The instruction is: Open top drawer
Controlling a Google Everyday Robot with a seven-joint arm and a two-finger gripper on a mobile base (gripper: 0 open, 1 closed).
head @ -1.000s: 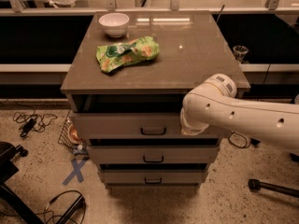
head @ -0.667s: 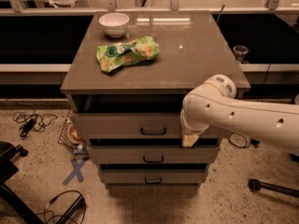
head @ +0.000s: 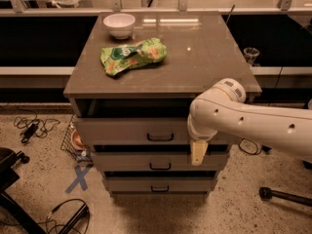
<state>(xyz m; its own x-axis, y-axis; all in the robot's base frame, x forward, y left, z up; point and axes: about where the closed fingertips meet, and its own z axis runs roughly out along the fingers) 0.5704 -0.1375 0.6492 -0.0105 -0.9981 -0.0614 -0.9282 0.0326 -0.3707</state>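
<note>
The top drawer [head: 131,129] of the grey-brown cabinet stands pulled out a little, with a dark gap under the cabinet top. Its small black bar handle [head: 160,138] is free. Two shallower drawers with like handles sit below it. My white arm reaches in from the right, and its bulky wrist covers the drawer front's right end. My gripper [head: 197,152] hangs below the wrist, right of the handle and apart from it. Only one pale finger [head: 197,151] shows, pointing down in front of the second drawer.
On the cabinet top [head: 204,57] lie a green snack bag [head: 132,56] and a white bowl [head: 119,24]. A wire basket [head: 74,141] and cables lie on the floor at the left, near a blue X of tape [head: 78,178]. A black stand foot [head: 282,195] is at the right.
The pale finger has come into sight below the wrist, lower than before. The arm has hardly shifted. The drawer's opening looks the same.
</note>
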